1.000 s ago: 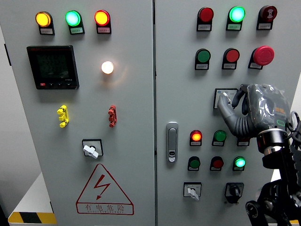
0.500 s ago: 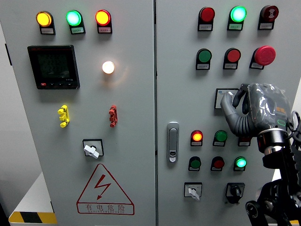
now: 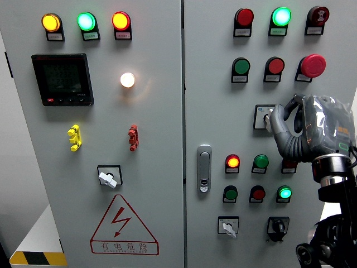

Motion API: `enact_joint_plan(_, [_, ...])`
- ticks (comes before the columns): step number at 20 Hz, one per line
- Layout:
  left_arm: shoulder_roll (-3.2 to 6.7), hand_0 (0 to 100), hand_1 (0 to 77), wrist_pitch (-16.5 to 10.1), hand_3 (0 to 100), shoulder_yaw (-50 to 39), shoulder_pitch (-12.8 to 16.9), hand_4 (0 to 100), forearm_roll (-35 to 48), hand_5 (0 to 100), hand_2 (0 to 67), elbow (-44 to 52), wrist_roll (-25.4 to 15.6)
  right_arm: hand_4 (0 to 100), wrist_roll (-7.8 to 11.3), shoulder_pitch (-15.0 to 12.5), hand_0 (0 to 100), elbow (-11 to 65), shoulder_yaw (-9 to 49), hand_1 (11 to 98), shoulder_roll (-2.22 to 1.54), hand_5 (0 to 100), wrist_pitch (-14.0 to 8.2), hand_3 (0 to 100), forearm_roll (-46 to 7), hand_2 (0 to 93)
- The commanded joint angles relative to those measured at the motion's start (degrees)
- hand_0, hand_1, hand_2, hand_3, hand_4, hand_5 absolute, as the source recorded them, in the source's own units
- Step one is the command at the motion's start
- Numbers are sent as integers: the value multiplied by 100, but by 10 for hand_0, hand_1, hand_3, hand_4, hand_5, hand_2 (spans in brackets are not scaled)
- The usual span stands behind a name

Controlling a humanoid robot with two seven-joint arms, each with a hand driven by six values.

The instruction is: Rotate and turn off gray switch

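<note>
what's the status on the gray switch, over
Right robot hand at the gray switch, thumb against the right side of its knob. Left robot hand not in view. Switch position hidden by the thumb. Nothing else in the way.

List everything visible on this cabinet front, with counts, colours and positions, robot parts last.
Indicator lamps: three, amber, green, red, top of left door.
Meter: one, black, upper left.
White lamp: one, lit, beside meter.
Clips: two, yellow and red, mid left door.
Rotary switches: two grey, lower left door and lower right door; one black, lower right.
Warning triangle: one, red, bottom left door.
Door handle: one, silver, right door's left edge.
Round buttons and lamps: red and green, right door.
Mushroom button: one, red, upper right.
Gray switch: one, at the thumb.
Right hand: grey, on that switch.
</note>
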Motion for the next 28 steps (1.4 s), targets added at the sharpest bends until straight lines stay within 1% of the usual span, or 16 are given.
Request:
enact_joint_plan(1, [1, 0, 0, 0, 184, 0, 0, 95, -2, 117, 132, 0, 0, 805, 8, -134, 762, 222, 3, 320, 0, 1000, 0, 924, 9, 650])
enact_joint_plan(3, [1, 0, 0, 0, 184, 0, 0, 95, -2, 117, 132, 0, 0, 747, 34, -266, 762, 424, 3, 322, 0, 1000, 0, 870, 18, 619])
enact_joint_plan(4, [1, 0, 0, 0, 183, 0, 0, 95, -2, 117, 132, 0, 0, 672, 52, -336, 761, 556, -6, 323, 0, 1000, 0, 810, 18, 595])
enact_joint_plan(7, [1, 0, 0, 0, 183, 0, 0, 95, -1, 117, 132, 0, 0, 555, 174, -521, 750, 837, -58, 330, 0, 917, 0, 687, 9, 534])
enact_joint_plan(8, [1, 0, 0, 0, 183, 0, 0, 95, -2, 117, 132, 0, 0, 502, 305, -608, 741, 943, -67, 334, 0, 860, 0, 639, 9, 515])
enact_joint_plan(9, [1, 0, 0, 0, 183, 0, 0, 95, -2, 117, 132, 0, 0, 478, 533, -731, 736, 1048, -76, 337, 0, 832, 0, 607, -26, 503])
enact_joint_plan(11, [1, 0, 0, 0, 183, 0, 0, 95, -2, 117, 132, 0, 0, 390, 850, -960, 710, 1268, -67, 348, -9, 704, 0, 520, -53, 442])
enact_joint_plan(14, [1, 0, 0, 0, 183, 0, 0, 95, -2, 117, 132, 0, 0, 332, 1202, -1364, 678, 1567, -50, 369, -9, 605, 0, 475, -122, 407])
enact_joint_plan(17, [1, 0, 0, 0, 183, 0, 0, 95, -2, 117, 132, 0, 0, 277, 1781, -1637, 658, 1804, 82, 380, -18, 520, -8, 421, -430, 364])
enact_joint_plan(18, [1, 0, 0, 0, 183, 0, 0, 95, -2, 117, 132, 0, 0, 243, 1853, -1733, 644, 1866, 134, 385, -26, 469, -8, 388, -500, 338])
enact_joint_plan(20, [1, 0, 0, 0, 183, 0, 0, 95, -2, 117, 133, 0, 0, 171, 1889, -1900, 597, 1963, 135, 393, -27, 389, -17, 306, -571, 291])
enact_joint_plan(21, [1, 0, 0, 0, 183, 0, -9, 95, -2, 117, 133, 0, 0, 135, 1889, -2014, 543, 2050, 144, 389, -27, 346, -17, 262, -571, 250])
enact_joint_plan(23, [1, 0, 0, 0, 183, 0, 0, 95, -2, 117, 132, 0, 0, 121, 1889, -2156, 207, 2122, 135, 391, -27, 311, -69, 221, -650, 211])
enact_joint_plan(24, [1, 0, 0, 0, 183, 0, 0, 95, -2, 117, 132, 0, 0, 117, 1898, -2235, 0, 2156, 135, 411, -35, 287, -96, 197, -685, 185])
enact_joint_plan(26, [1, 0, 0, 0, 183, 0, 0, 94, -2, 117, 132, 0, 0, 111, 1941, -2401, 0, 2271, 187, 428, -35, 239, -157, 153, -694, 132])
enact_joint_plan(28, [1, 0, 0, 0, 183, 0, 0, 95, 7, 117, 132, 0, 0, 101, 2108, -2621, 0, 2350, 249, 442, -44, 199, -175, 128, -703, 120])
